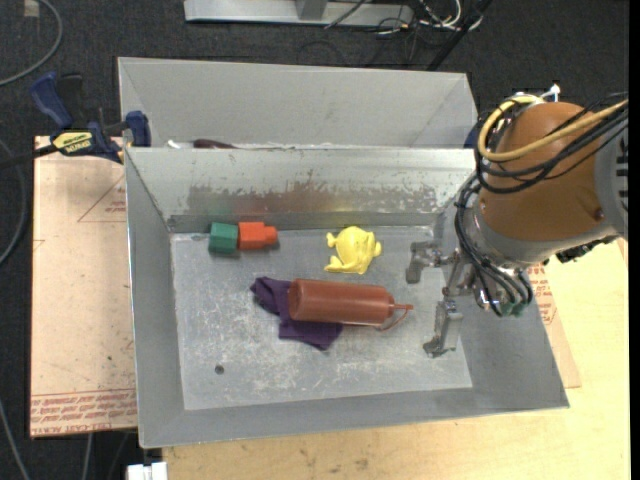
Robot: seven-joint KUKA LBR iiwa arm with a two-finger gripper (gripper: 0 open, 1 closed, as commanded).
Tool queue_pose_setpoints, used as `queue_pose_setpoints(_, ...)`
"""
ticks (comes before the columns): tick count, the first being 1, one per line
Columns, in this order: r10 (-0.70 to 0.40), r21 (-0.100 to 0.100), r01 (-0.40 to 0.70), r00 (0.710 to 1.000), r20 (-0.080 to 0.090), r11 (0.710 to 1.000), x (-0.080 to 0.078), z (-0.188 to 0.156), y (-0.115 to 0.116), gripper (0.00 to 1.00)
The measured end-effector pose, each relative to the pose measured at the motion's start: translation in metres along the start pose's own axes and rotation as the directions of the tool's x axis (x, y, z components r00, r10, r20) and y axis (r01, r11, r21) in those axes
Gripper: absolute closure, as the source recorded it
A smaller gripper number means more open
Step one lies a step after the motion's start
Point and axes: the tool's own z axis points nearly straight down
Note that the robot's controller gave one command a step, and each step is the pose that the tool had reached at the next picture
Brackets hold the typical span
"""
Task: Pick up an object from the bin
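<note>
My gripper (pixel 428 304) stands at the right side of the bin, low over the floor. It is open, one fingertip (pixel 415 266) toward the back and the other toward the front, with nothing between them. Just left of the gap lies a brown-red bottle (pixel 338 303) on its side, its thin red nozzle pointing at the gripper. The bottle rests partly on a purple cloth (pixel 300 326). A yellow toy (pixel 352 250) sits behind the bottle, left of the back fingertip.
A green block (pixel 223 239) and an orange block (pixel 258 234) lie side by side at the back left, near the rear wall. The arm with its orange cover and cables hangs over the bin's right wall.
</note>
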Motion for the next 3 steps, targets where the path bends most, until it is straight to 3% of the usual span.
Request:
queue_pose_setpoints(1,-0.002,0.001,0.002,1.0,0.008,1.0,-0.001,-0.004,0.0,0.0)
queue_pose_setpoints(2,0.0,0.001,0.0,1.0,0.006,1.0,0.001,0.016,0.041,0.0)
queue_pose_setpoints(3,-0.024,-0.001,0.024,1.0,0.009,1.0,-0.014,0.049,0.08,0.0)
